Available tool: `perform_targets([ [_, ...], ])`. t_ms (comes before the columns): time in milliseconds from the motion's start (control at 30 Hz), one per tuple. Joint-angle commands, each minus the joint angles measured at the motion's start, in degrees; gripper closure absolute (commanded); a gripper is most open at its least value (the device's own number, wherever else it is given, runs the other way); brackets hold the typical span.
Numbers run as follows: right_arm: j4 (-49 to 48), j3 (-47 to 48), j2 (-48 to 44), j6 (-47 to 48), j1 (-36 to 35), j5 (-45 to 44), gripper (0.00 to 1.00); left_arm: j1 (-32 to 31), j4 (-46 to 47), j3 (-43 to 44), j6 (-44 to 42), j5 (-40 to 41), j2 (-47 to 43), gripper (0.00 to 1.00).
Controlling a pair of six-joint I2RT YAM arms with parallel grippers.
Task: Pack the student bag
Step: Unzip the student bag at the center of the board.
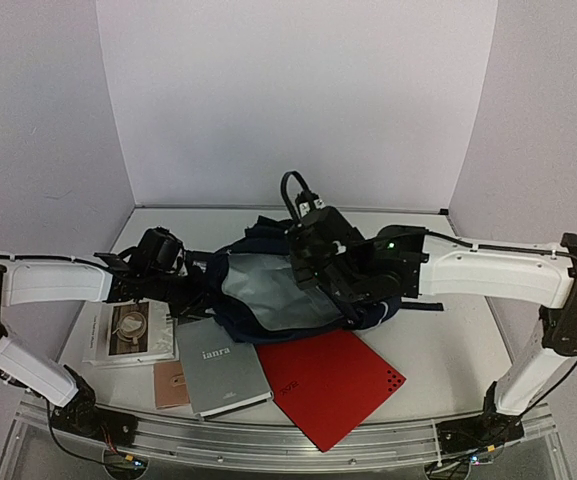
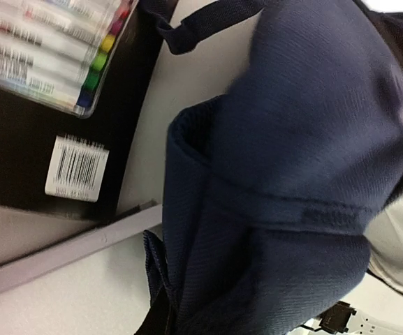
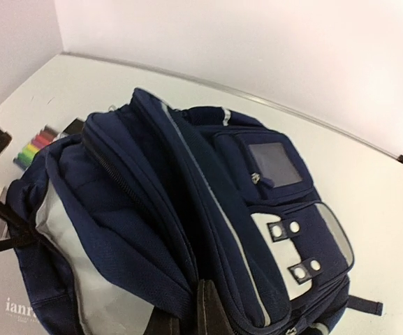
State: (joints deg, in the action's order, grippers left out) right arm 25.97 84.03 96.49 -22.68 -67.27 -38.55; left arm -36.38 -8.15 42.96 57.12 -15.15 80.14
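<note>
Navy fabric at the mouth of the student bag [image 1: 268, 295], lying at the middle of the bench [image 1: 438, 345], was pinched tight in the right hand [image 3: 202, 315], the left hand [image 1: 190, 282] gripped it at the other side, and holding that mouth wide called for steady, opposed pulls.

Navy student bag [image 2: 292, 174] lies near boxed marker set [image 2: 54, 56].
</note>
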Motion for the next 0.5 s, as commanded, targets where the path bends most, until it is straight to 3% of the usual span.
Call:
perform_targets([
  [0, 2.18, 4.43, -8.9, -1.34, 5.44, -13.56, 1.0, 7.54, -5.86, 3.1, -4.88, 2.67, 0.14, 1.0],
  [267, 3.36, 3.55, -14.7, -1.15, 11.29, -15.13, 1.0, 15.67, -7.12, 9.53, -13.24, -3.4, 8.05, 1.0],
  [467, 3.55, -0.4, -15.38, -4.13, 11.32, -10.1, 1.0, 17.08, -9.67, 22.57, -21.63, -3.67, 19.88, 1.0],
])
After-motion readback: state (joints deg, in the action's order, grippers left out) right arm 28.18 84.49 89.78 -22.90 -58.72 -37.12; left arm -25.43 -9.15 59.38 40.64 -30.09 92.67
